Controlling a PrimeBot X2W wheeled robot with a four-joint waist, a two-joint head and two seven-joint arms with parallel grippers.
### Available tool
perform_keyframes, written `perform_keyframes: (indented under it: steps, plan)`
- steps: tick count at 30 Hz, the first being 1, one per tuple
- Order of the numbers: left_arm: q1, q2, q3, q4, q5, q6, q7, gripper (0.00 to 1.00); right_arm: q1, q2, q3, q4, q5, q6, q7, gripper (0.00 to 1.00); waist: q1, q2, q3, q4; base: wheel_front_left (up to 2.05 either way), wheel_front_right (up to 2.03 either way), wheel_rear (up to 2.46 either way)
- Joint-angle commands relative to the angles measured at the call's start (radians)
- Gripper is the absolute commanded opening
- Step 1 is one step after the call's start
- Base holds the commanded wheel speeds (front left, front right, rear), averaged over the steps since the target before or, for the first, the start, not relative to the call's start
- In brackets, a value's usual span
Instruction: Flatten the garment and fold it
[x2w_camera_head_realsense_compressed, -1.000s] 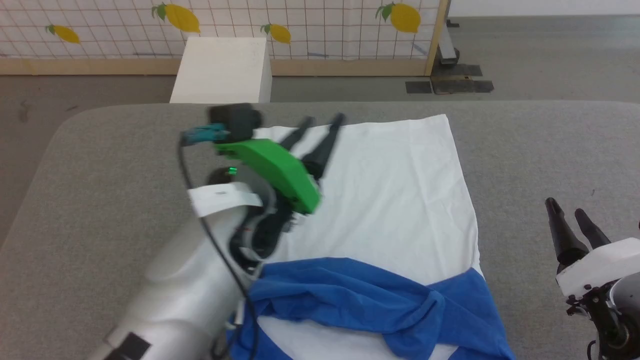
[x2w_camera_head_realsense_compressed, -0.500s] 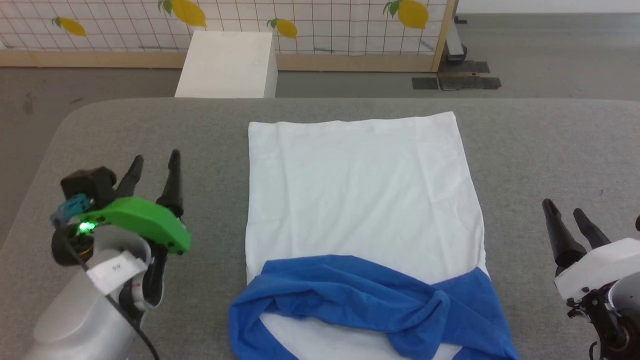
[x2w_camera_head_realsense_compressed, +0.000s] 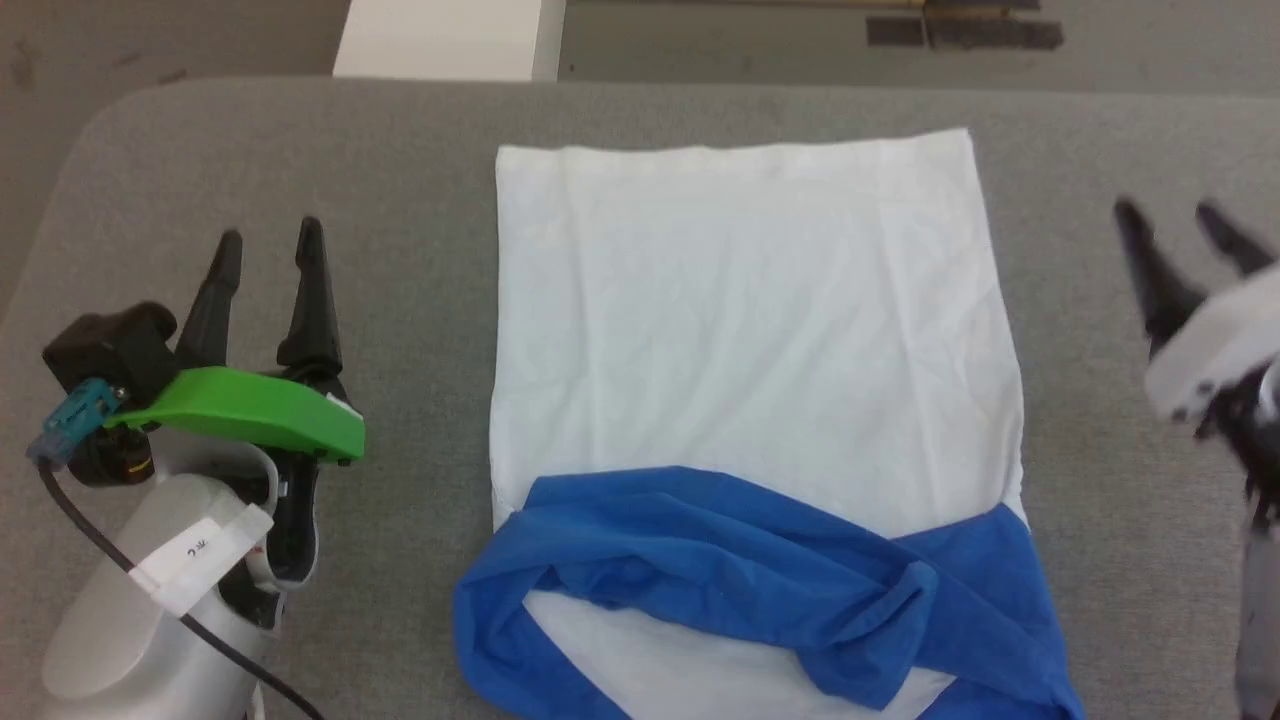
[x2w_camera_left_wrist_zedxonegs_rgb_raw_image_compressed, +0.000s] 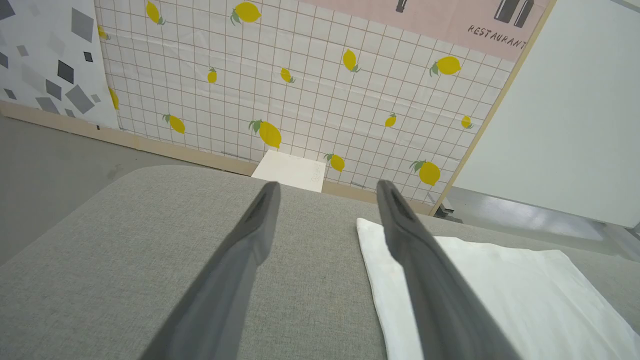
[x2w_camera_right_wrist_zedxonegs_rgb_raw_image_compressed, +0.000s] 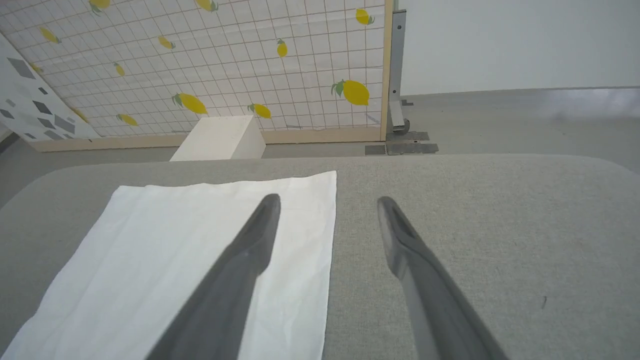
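**GARMENT LAID FLAT, SLEEVES FOLDED IN: BOTH GRIPPERS STAGED AT THE SIDES**

The garment (x2w_camera_head_realsense_compressed: 750, 330) is laid on the grey table (x2w_camera_head_realsense_compressed: 400, 200), at the centre of the head view. Its white body is spread flat, with 1 straight hem toward the top of the frame, and light creases are seen across it. The 2 blue sleeves (x2w_camera_head_realsense_compressed: 720, 550) are drawn across the lower part of the frame, where they overlap in a bunched band. That band is judged not to be fully flat.

The left gripper (x2w_camera_head_realsense_compressed: 269, 232) is held at the left of the frame, well apart from the cloth. Its jaws are set moderately wide and nothing is carried between them. The right gripper (x2w_camera_head_realsense_compressed: 1170, 212) is held at the right edge of the frame, blurred, near the garment's side edge. Its jaws are likewise parted and empty. In the right wrist view the white edge is seen just behind the inner finger.

The 2 grippers are placed 1 on each side, probably so that both side edges can be taken together. The sleeve stage is judged complete, and the lengthwise fold is judged not yet done. Soft cloth is expected to sag and skew if 1 side is lifted alone.
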Motion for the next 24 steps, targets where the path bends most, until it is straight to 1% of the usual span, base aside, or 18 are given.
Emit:
perform_keyframes:
  steps: [1, 5, 8, 11, 17, 21, 24]
  plan:
    - [-0.017, -0.009, 0.013, -0.013, 0.026, -0.008, -0.004, 1.0, -0.065, -0.024, 0.018, 0.014, -0.013, -0.001, 0.024, 1.0, 0.0, 0.0058, 0.12, 0.027, 0.0, 0.0, 0.0]
    - [-0.045, -0.034, 0.047, -0.043, 0.066, -0.028, -0.004, 1.0, -0.259, -0.111, 0.082, 0.09, -0.037, -0.001, 0.098, 1.0, 0.0, 0.0058, 0.209, 0.053, 0.0, 0.0, 0.0]
    - [-0.065, -0.059, 0.066, -0.062, 0.09, -0.046, -0.004, 1.0, -0.399, -0.17, 0.121, 0.177, -0.069, -0.001, 0.148, 1.0, 0.0, 0.0058, 0.268, 0.078, 0.0, 0.0, 0.0]
    - [-0.08, -0.082, 0.08, -0.069, 0.11, -0.065, -0.004, 1.0, -0.517, -0.196, 0.142, 0.275, -0.102, -0.001, 0.202, 1.0, 0.0, 0.0058, 0.315, 0.101, 0.0, 0.0, 0.0]
    - [-0.099, -0.12, 0.099, -0.062, 0.136, -0.096, -0.004, 1.0, -0.666, -0.188, 0.137, 0.44, -0.157, -0.001, 0.353, 1.0, 0.0, 0.0058, 0.375, 0.133, 0.0, 0.0, 0.0]
    - [-0.108, -0.142, 0.115, -0.06, 0.153, -0.104, -0.004, 1.0, -0.709, -0.182, 0.147, 0.487, -0.196, -0.001, 0.443, 1.0, 0.0, 0.0058, 0.404, 0.142, 0.0, 0.0, 0.0]
    - [-0.114, -0.152, 0.121, -0.056, 0.168, -0.115, -0.004, 1.0, -0.722, -0.184, 0.162, 0.499, -0.211, -0.001, 0.483, 1.0, 0.0, 0.0058, 0.418, 0.145, 0.0, 0.0, 0.0]
